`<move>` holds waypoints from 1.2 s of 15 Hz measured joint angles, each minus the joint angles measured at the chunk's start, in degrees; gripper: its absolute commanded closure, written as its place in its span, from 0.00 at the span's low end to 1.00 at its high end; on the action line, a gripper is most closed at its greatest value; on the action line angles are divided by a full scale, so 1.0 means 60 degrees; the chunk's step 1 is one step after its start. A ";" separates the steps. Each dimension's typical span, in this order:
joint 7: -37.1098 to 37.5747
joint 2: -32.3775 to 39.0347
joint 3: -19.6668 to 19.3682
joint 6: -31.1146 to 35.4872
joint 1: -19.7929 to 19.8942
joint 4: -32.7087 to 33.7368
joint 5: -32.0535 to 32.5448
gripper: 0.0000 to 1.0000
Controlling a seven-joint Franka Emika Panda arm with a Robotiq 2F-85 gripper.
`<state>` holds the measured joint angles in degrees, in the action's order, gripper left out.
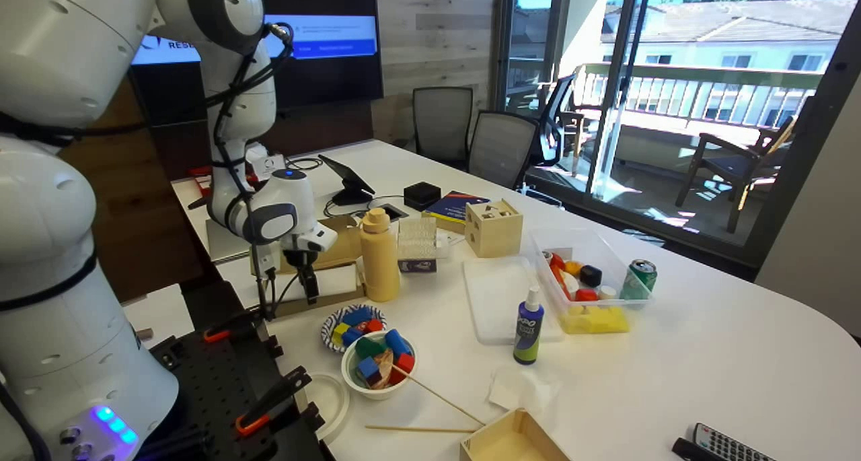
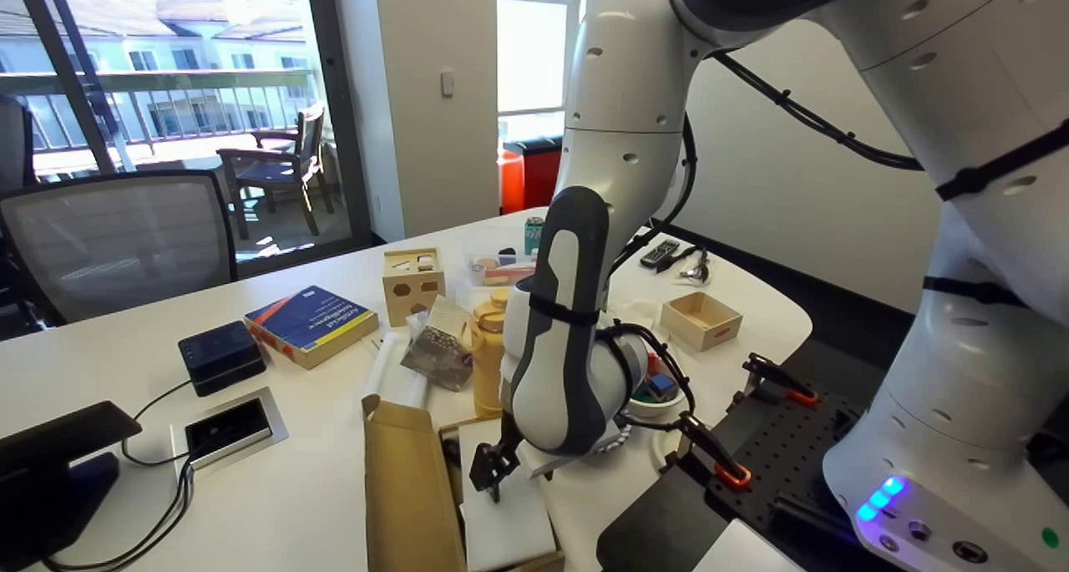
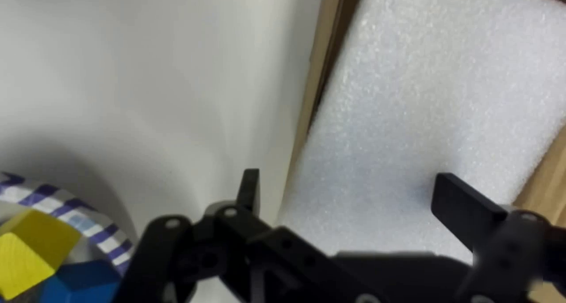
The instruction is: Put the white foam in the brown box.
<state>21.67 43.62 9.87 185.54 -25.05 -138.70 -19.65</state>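
White foam (image 3: pixel 398 113), lying in open brown box (image 2: pixel 407 488)

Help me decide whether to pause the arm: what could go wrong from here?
Closing now might pinch one wall of the brown box together with the white foam lying in it: in the wrist view the open jaws appear to straddle that wall. Lifting could then drag the box.

A sideways swing might topple the yellow bottle, standing close by the box, or bump the patterned bowl.
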 measured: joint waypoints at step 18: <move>-0.0022 -0.0492 -0.0041 0.0010 0.0264 -0.0301 0.0139 0.00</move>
<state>21.54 40.67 9.62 185.60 -23.47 -140.50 -18.82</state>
